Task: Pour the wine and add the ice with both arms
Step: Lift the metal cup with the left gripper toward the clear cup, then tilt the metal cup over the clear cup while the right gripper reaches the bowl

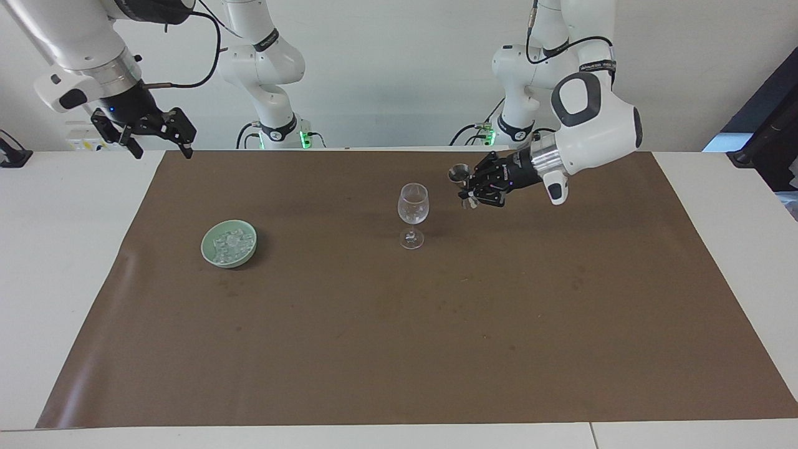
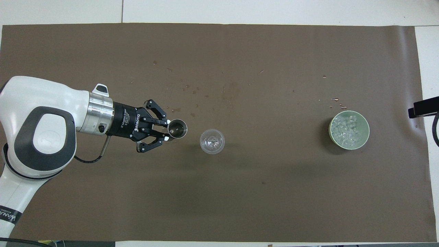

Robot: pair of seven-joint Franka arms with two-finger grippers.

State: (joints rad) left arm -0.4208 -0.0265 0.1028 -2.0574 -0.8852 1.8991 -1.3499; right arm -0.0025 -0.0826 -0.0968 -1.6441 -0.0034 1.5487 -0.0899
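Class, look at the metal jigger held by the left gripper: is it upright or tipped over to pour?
Upright. The jigger in the left gripper shows its round open mouth facing up, beside the wine glass, not over it.
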